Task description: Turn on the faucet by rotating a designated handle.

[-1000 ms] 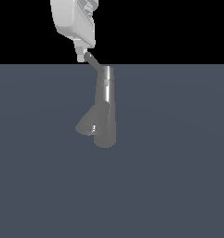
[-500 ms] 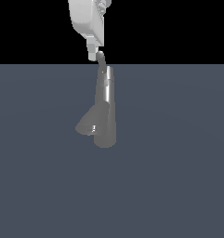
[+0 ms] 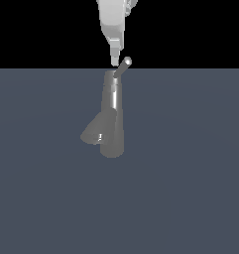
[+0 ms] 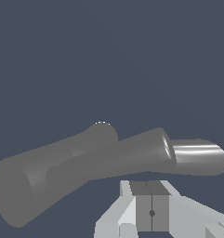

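Observation:
The grey shiny faucet (image 3: 112,114) stands upright, its wide conical spout (image 3: 93,135) branching toward the exterior view's lower left. The thin handle (image 3: 122,66) sticks out from the top cap toward the exterior view's upper right. My white gripper (image 3: 115,61) comes down from above, its tip just to the exterior view's left of the handle and close against it. In the wrist view the faucet (image 4: 108,160) lies across the picture with the shiny handle (image 4: 197,155) at one end. The gripper (image 4: 151,186) is right beside it, its pads pressed together with nothing between them.
The faucet stands on a plain dark grey-blue floor (image 3: 190,188). The background above the floor's far edge is black. Nothing else shows.
My gripper has moved toward the exterior view's right. The handle has swung with it, from pointing upper left to pointing upper right.

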`<action>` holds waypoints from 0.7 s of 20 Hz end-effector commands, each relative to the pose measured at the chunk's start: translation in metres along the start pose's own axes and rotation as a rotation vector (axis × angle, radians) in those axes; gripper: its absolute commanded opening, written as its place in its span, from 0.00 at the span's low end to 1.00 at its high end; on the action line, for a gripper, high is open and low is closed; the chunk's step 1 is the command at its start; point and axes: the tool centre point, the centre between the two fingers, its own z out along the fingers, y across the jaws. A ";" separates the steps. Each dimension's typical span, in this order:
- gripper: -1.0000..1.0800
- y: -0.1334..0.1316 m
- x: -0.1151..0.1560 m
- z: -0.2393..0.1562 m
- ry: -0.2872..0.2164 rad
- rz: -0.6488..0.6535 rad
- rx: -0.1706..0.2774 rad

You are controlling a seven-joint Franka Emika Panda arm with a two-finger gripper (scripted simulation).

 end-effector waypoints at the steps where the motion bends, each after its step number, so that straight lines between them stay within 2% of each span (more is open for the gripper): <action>1: 0.00 -0.005 0.011 0.003 0.001 0.008 -0.002; 14: 0.00 -0.035 0.062 0.016 0.002 0.027 -0.004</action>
